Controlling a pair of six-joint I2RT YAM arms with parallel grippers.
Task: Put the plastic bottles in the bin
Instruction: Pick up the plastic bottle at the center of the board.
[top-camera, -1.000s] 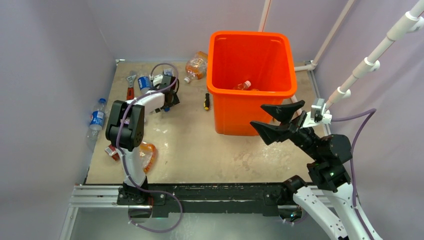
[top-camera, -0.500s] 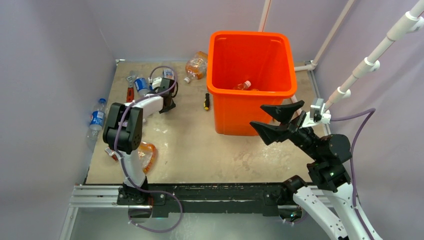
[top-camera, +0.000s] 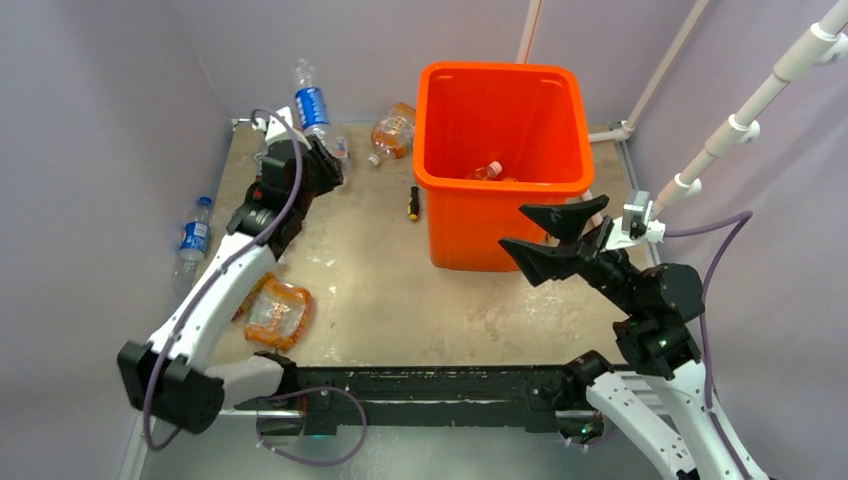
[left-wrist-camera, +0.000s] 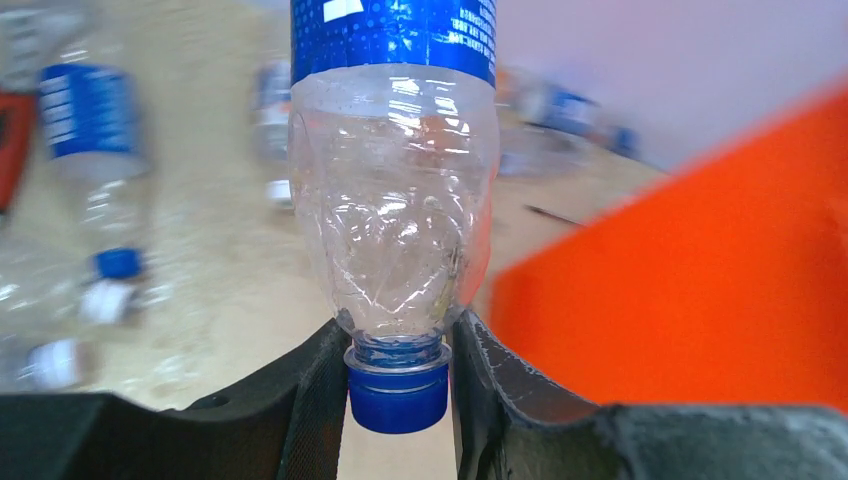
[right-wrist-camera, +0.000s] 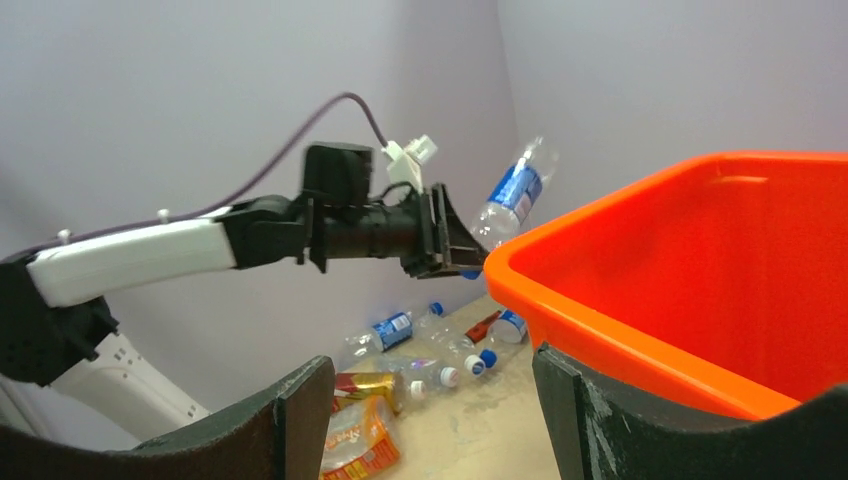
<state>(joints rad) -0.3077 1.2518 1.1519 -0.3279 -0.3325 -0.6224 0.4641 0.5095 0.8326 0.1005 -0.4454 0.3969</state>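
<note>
1. The left gripper (left-wrist-camera: 398, 352) has its fingers (left-wrist-camera: 310, 400) pinching the neck of a blue-labelled bottle (left-wrist-camera: 392, 200), just above its blue cap (left-wrist-camera: 398, 398).
2. The bottle's body stands out beyond the fingertips, lifted clear of the table (top-camera: 400, 290).
3. The bin (top-camera: 497, 186) stands to the right of those fingers, apart from the blue-labelled bottle.
4. The right gripper (top-camera: 513, 228) has its fingers spread wide with nothing between them. The bin's near wall is just ahead of the fingertips.
5. A small bottle (top-camera: 488, 171) lies inside the bin.
6. An orange-labelled bottle (top-camera: 392, 130) lies between the left fingers and the bin.
7. A second blue-labelled bottle (top-camera: 192, 238) and a flattened orange bottle (top-camera: 275, 312) lie well behind the left fingers.
8. A screwdriver (top-camera: 413, 203) lies just beside the bin's left wall.
</note>
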